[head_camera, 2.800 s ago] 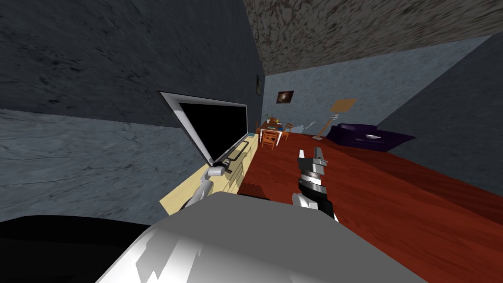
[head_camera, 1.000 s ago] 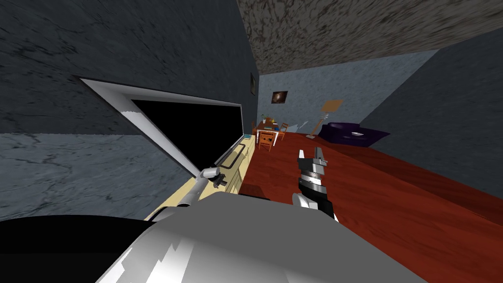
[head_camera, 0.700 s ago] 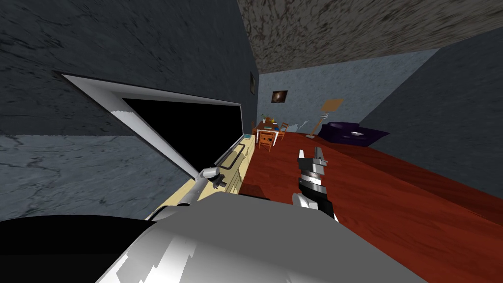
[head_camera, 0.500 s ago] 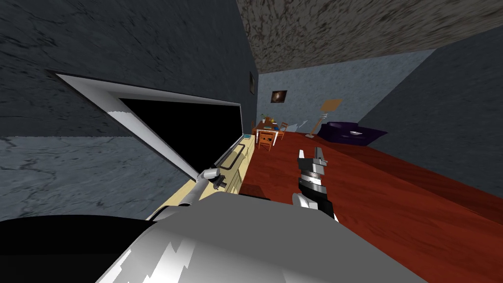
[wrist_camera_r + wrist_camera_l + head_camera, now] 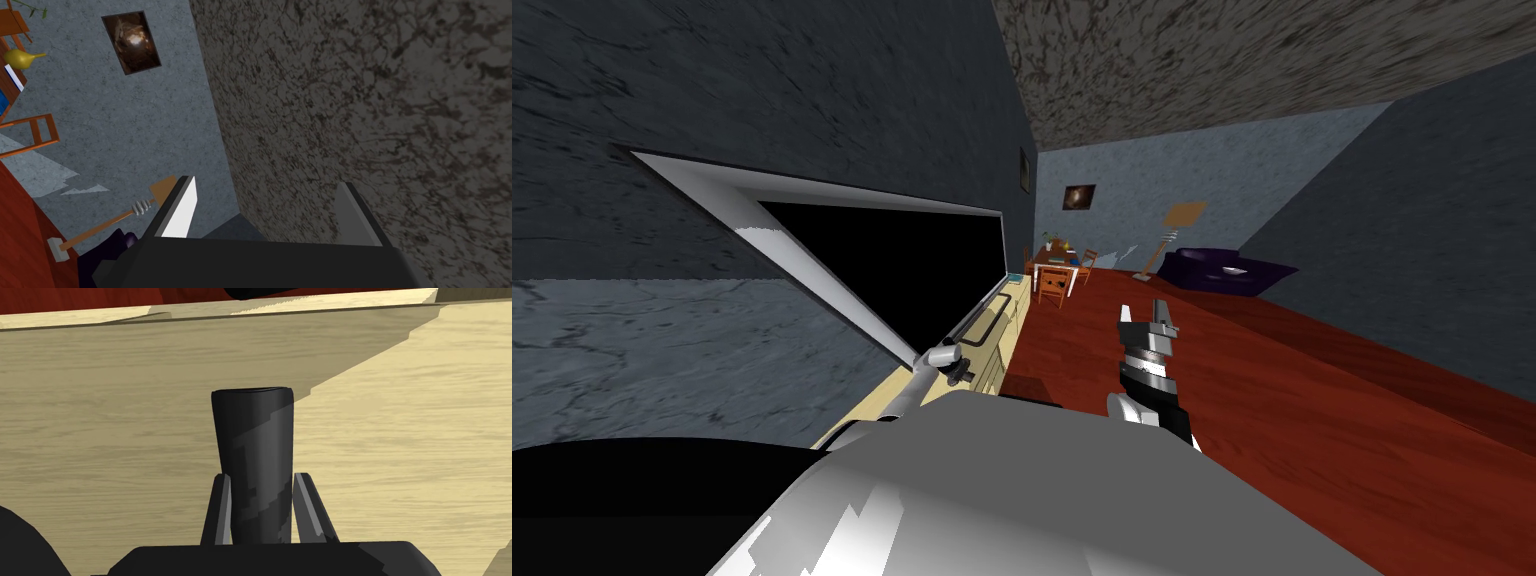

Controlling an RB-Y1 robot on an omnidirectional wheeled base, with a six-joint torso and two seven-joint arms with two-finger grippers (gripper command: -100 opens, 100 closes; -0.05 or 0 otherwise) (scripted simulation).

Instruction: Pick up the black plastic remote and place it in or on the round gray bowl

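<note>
Jaws of left gripper point(image 5: 262, 475) clamped on black remote point(image 5: 252, 433) over pale wood cabinet point(image 5: 100, 438) top, right gripper point(image 5: 1152, 312) jaws apart, raised over red floor point(image 5: 1312, 400) right of cabinet

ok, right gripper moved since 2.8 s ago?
Yes. The right gripper hangs open over the floor, nearer to the cabinet front than before; the TV shifted with my camera.

The near end of the black remote point(image 5: 254, 448) is hidden behind the body of the left gripper point(image 5: 262, 477); a pale object point(image 5: 1234, 270) on the far purple sofa point(image 5: 1192, 270) is too small to be identified.
</note>
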